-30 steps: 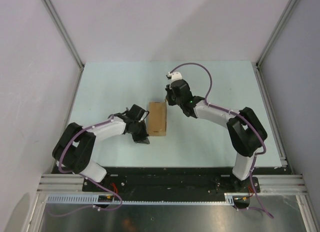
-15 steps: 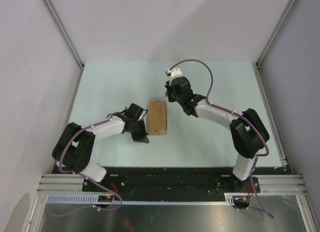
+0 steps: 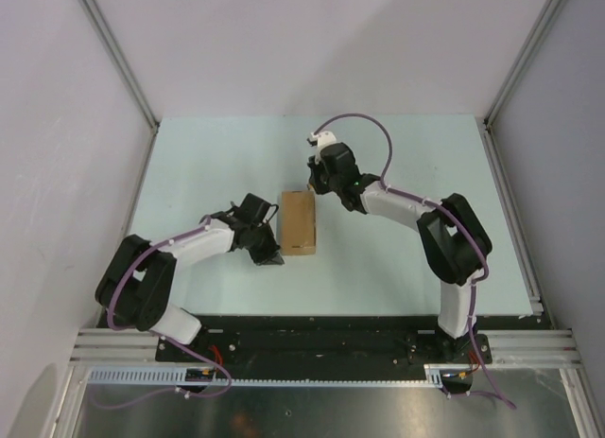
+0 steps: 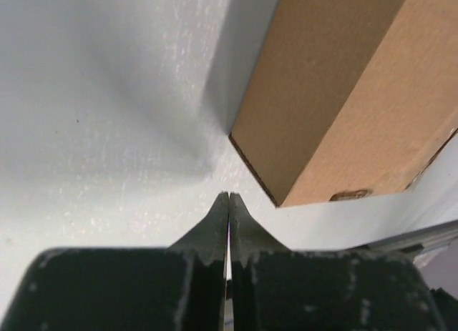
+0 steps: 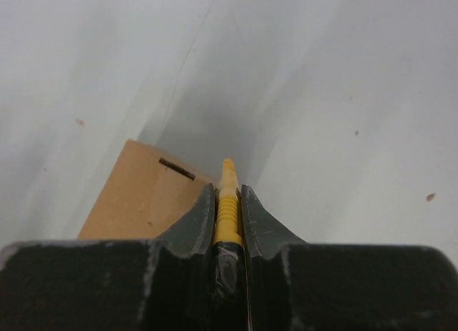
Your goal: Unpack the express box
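The express box point(image 3: 299, 222) is lying flat near the middle of the table point(image 3: 208, 164), long axis running near-to-far, and from the top view the lid is looking shut. Both arms are reaching in toward it: left arm from the near-left, right arm from the far-right.

Left gripper point(image 3: 272, 258) is sitting low just beside the box's near-left corner. In the left wrist view its fingers point(image 4: 211, 227) are pressing together w/ no gap and nothing between them. The tips are pointing down at the table right by the box corner. They're close, but whether they're touching the cardboard I can't tell. The box is filling the upper right of that view, showing one long brown side and the top face.

Right gripper point(image 5: 227, 195) is hovering at the box's far end, around the far-right corner. Its fingers are clamping a utility knife point(image 5: 227, 175) — yellow ribbed nose sticking out past the tips, black part sitting further back betw. the fingers. In the right wrist view the nose is pointing just past the box's far edge. A brown face of the box is lying at lower left w/ a small dark slot point(image 5: 177, 169) near that edge. Whether the knife is touching the cardboard isn't clear, and the blade itself isn't showing.
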`<state>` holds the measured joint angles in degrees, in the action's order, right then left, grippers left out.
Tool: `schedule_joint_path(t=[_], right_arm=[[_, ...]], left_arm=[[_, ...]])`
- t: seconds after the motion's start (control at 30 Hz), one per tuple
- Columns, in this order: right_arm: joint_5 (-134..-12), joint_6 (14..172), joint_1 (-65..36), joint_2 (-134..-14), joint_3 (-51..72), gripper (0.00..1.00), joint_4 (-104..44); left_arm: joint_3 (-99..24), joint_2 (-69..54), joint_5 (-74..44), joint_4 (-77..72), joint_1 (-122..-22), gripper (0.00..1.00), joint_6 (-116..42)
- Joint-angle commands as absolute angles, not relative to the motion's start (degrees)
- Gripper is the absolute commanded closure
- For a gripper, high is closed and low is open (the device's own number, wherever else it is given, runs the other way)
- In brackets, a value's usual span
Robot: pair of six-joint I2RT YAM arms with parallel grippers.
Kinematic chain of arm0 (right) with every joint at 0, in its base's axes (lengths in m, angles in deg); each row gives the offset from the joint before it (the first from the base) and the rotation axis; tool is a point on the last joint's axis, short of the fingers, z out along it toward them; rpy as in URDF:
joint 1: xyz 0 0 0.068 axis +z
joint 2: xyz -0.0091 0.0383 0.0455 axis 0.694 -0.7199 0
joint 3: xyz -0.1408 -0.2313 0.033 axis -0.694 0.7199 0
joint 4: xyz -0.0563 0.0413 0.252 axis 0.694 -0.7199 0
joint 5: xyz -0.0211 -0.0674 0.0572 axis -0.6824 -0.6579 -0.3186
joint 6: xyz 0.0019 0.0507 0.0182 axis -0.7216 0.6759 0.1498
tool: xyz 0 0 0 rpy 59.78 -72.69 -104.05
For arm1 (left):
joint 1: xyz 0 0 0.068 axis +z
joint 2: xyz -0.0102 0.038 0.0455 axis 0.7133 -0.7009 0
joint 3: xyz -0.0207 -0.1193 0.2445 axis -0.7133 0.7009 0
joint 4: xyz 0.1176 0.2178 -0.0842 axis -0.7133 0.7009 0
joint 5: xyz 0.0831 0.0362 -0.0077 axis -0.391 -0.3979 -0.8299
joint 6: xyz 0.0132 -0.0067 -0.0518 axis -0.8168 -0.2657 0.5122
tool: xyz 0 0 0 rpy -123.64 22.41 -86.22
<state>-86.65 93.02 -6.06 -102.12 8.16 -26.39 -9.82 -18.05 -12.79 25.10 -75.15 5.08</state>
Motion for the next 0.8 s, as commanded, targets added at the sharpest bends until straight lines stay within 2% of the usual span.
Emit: schedule_joint_path(t=[0.0, 0.43, 0.77], right_arm=[[-82.8, 92.2, -5.4, -103.0, 5.0, 1.00, -29.4], [-84.9, 95.0, -5.1, -97.9, 5.0, 1.00, -46.3], [-86.3, 97.5, -2.6, -93.6, 7.2, 1.00, -55.6]], left_arm=[[-12.1, -15.7, -14.4, 23.5, -75.4, 0.98, 9.6], [-13.3, -20.7, -11.4, 21.4, -72.2, 0.98, 8.1], [-21.7, -26.5, -8.7, 21.2, -69.7, 0.96, 3.4]])
